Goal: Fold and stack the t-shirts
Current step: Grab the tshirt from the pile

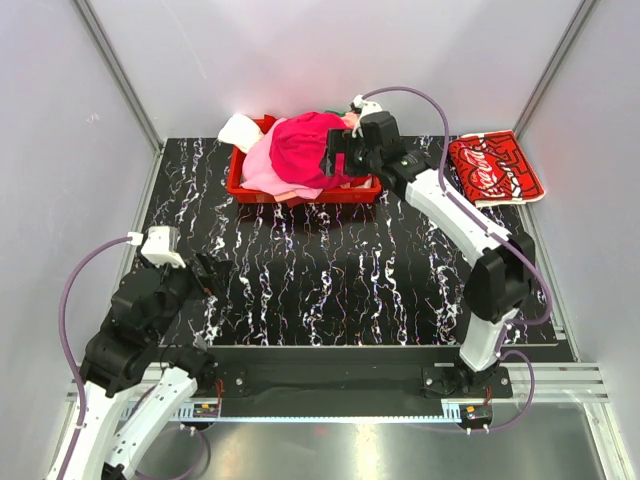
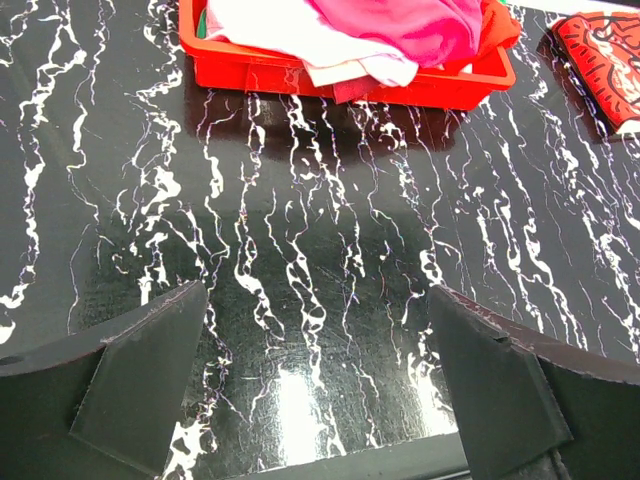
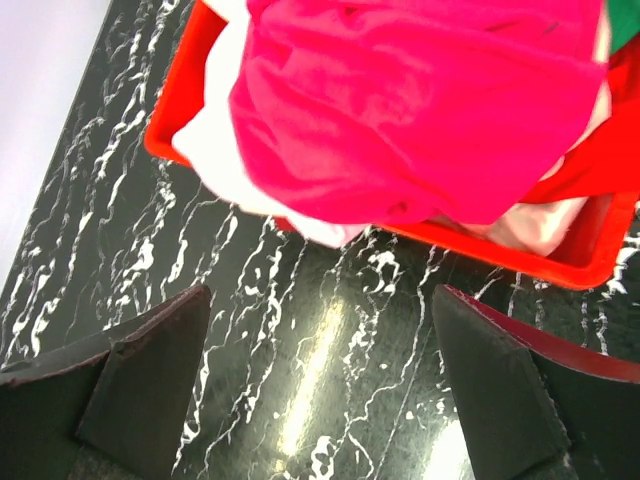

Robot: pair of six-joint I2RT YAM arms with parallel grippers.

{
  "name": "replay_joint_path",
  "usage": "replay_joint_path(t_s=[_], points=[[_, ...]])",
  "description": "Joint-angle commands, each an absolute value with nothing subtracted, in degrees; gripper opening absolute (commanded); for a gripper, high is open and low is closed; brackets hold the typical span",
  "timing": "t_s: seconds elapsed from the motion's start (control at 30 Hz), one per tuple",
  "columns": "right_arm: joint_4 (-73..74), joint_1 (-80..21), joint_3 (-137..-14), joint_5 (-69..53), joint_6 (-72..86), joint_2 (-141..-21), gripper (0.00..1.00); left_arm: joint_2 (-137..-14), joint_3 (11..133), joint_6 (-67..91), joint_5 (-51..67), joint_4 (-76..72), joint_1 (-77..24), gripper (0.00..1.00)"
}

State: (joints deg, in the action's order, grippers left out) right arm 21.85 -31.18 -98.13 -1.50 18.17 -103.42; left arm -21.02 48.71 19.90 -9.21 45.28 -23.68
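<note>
**Right arm hovering at basket, no tee gripped yet**

The black white-veined marble-pattern table top is lying mostly bare through its middle; my reading is that this is being kept as folding space.

The red rectangular plastic basket is sitting at 12 o'clock on the table. It is holding the unfolded heap. The plain magenta cloth tee is lying crumpled on top. The pale pink tee is spilling over the basket's 8 o'clock corner. The white tee is hanging out at 10 o'clock.

The red tee with white Coca-Cola script is lying folded flat at 2 o'clock, well apart from the basket. It is probably starting the stack there, out of the work zone.

The right gripper is reaching out to the basket's 3 o'clock side, just beside the magenta tee. Its jaws are spread wide with nothing between them. The wrist view is showing table and basket rim in the gap. I judge it is lining up for a pick of the top shirt.

The left gripper is waiting at 8 o'clock near its base, jaws likewise released and empty, pointing toward the basket.
</note>
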Motion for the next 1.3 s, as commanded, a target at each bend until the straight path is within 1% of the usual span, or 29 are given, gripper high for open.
replay_joint_path(t_s=[0.0,0.07,0.1,0.13,0.17,0.2,0.33,0.43,0.53,0.6,0.7,0.73,0.83,0.87,1.03,1.07,1.1,1.17,1.2,1.27], points=[[23.8,-31.11,-108.06,2.36,17.32,-109.56,1.0,-20.39,48.43,18.81,-9.32,41.92,-23.2,0.99],[29.6,-31.11,-113.79,6.22,16.79,-114.23,1.0,-20.65,48.43,18.9,-9.23,41.92,-23.03,0.99],[31.88,-31.11,-120.52,7.81,15.92,-116.78,0.99,-21.0,48.34,18.98,-9.23,41.92,-23.03,0.99],[35.12,-31.11,-123.72,8.34,15.04,-121.68,1.0,-21.09,48.43,18.9,-9.14,42.01,-23.03,0.99],[36.2,-31.2,-126.45,8.52,13.99,-123.99,1.0,-21.18,48.51,18.81,-8.97,41.92,-22.94,0.99],[38.56,-31.11,-131.7,9.57,13.8,-128.28,1.0,-21.36,48.34,18.9,-8.96,41.84,-22.85,0.99],[44.36,-31.11,-142.81,10.89,13.8,-136.75,1.0,-21.71,48.25,18.9,-9.05,41.75,-22.59,0.99],[43.78,-31.2,-142.13,11.34,14.68,-138.08,1.0,-21.88,48.25,18.9,-9.05,41.75,-22.24,0.99],[40.61,-31.29,-137.21,10.29,13.72,-137.55,1.0,-21.8,48.25,18.72,-8.7,41.66,-21.62,0.99],[40.25,-31.2,-136.23,10.28,13.71,-137.81,0.95,-21.8,48.16,18.81,-8.61,41.66,-21.53,0.99],[39.99,-31.2,-136.32,10.98,13.45,-137.38,0.61,-21.8,48.16,18.81,-8.61,41.57,-21.18,0.99],[39.82,-31.2,-136.23,11.07,13.53,-136.94,0.35,-21.8,48.16,18.81,-8.61,41.66,-21.01,0.99],[39.9,-31.2,-136.76,11.25,13.45,-135.01,0.03,-21.71,48.08,18.81,-8.79,41.57,-20.66,0.99],[40.25,-31.29,-137.19,11.34,13.53,-134.39,0.0,-21.62,48.08,18.81,-8.62,41.57,-20.39,0.99],[45.08,-32.43,-145.44,11.26,12.14,-130.08,0.0,-21.8,47.99,18.81,-8.44,41.48,-19.51,0.99],[45.35,-32.61,-148.77,9.94,11.95,-129.21,0.0,-21.88,47.99,18.81,-8.44,41.48,-19.25,0.99],[44.83,-32.96,-149.76,5.76,11.87,-126.76,0.01,-21.88,47.99,18.81,-8.44,41.48,-19.16,0.99],[42.82,-32.96,-149.77,1.43,12.83,-123.15,0.04,-22.06,47.99,18.81,-8.53,41.48,-18.99,0.99],[40.11,-32.96,-148.98,0.28,13.62,-118.7,0.06,-22.06,47.99,18.9,-8.61,41.48,-18.98,0.99],[36.84,-32.96,-144.26,0.26,15.11,-113.41,0.12,-22.15,47.99,18.9,-8.79,41.57,-18.9,0.99]])
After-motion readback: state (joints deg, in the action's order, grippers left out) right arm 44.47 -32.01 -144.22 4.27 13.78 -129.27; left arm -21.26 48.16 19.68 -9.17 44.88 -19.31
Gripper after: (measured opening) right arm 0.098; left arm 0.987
